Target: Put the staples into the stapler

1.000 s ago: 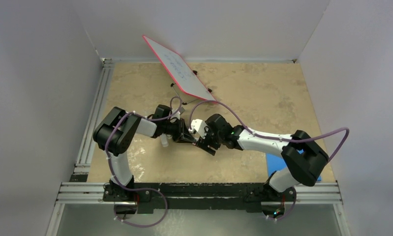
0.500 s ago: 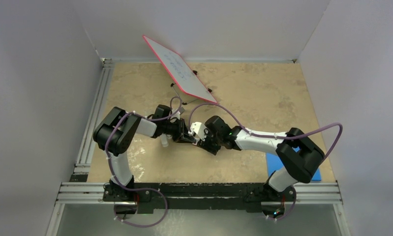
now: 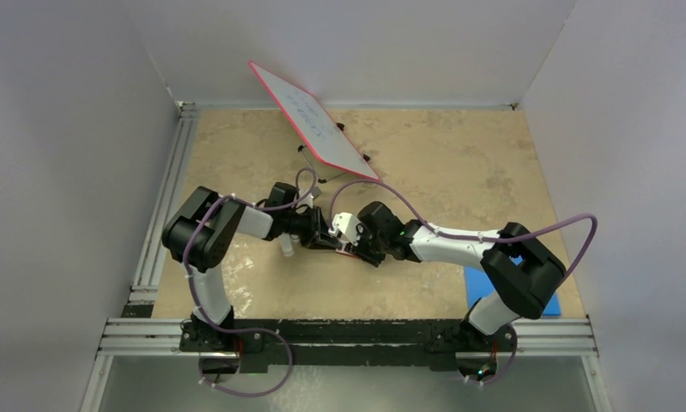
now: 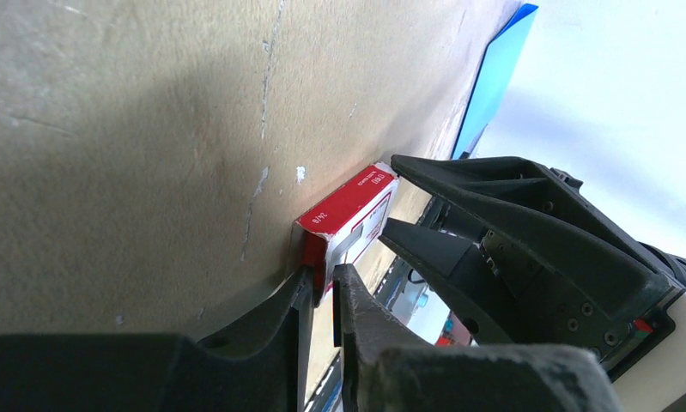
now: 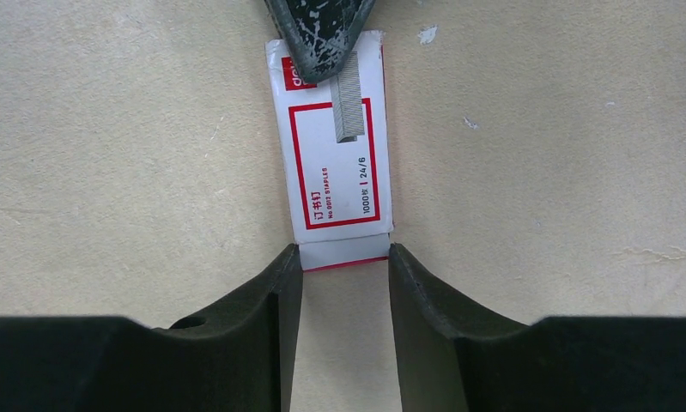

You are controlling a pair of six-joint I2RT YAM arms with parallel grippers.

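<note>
Staples box (image 5: 335, 172): small red and white box, lying flat on the table (image 5: 107, 129) with the label side up, in the middle area between the two arms.
Label: red frame, a picture of a staple strip, the print "24/6".
Left gripper (image 4: 324, 283): clenched on the far end of the box; one corner of the box sits between its two narrow fingers.
Right gripper (image 5: 345, 255): its fingers press on both sides of the white end piece at the near end of the box, grasping it.
Stapler (image 3: 285, 247): small white shape on the table just beside the left wrist, too small for details.
Blue pad (image 4: 496, 77): well apart, near the right arm base.
</note>
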